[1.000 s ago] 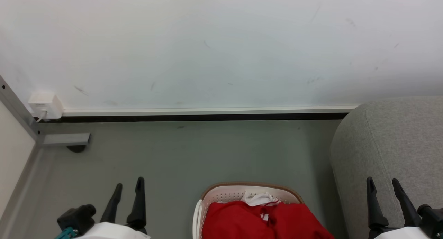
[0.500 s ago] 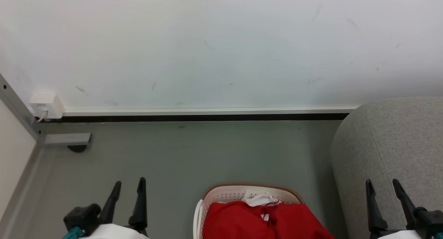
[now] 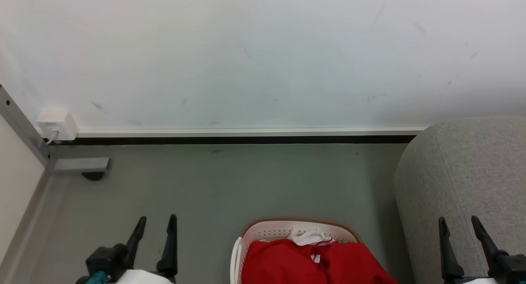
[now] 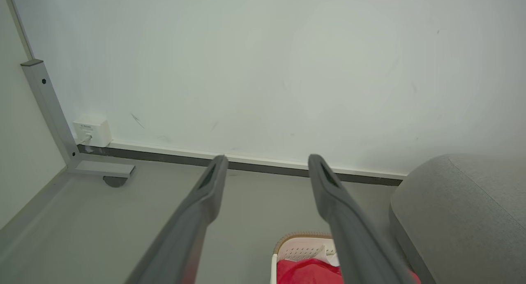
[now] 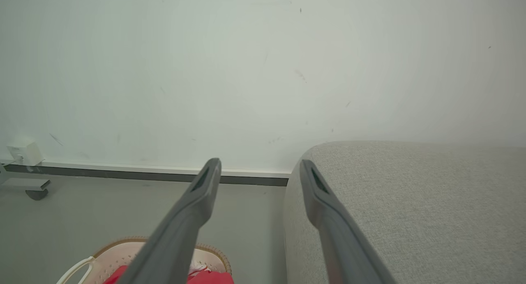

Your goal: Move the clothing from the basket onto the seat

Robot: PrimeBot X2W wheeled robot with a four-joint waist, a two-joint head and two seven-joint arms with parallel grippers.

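A pale, lightly scuffed wall (image 3: 263,58) takes up the upper half of the head view, with a white skirting strip above a dark gap at its foot. Below it lies a grey floor (image 3: 230,181). At the right stands the seat (image 3: 464,173), a grey fabric sofa whose rounded arm faces the open floor. The basket (image 3: 267,233) sits on the floor at the bottom centre, just beside the seat's arm, its brown rim curving across the far end and a white handle showing on its left side. The clothing (image 3: 287,263) lies inside the basket, a bright red heap that reaches up to the rim, with a small white tag near its middle. The left gripper (image 3: 158,218) hangs over bare floor to the left of the basket, its two dark fingers spread apart and holding nothing. The right gripper (image 3: 457,219) hangs in front of the seat's arm, fingers likewise apart and empty. A pale cloth (image 3: 308,236) is tucked at the far end of the basket, touching the red fabric. A small white box (image 3: 55,125) is fixed low on the wall at the left, beside a grey metal frame (image 3: 78,165).
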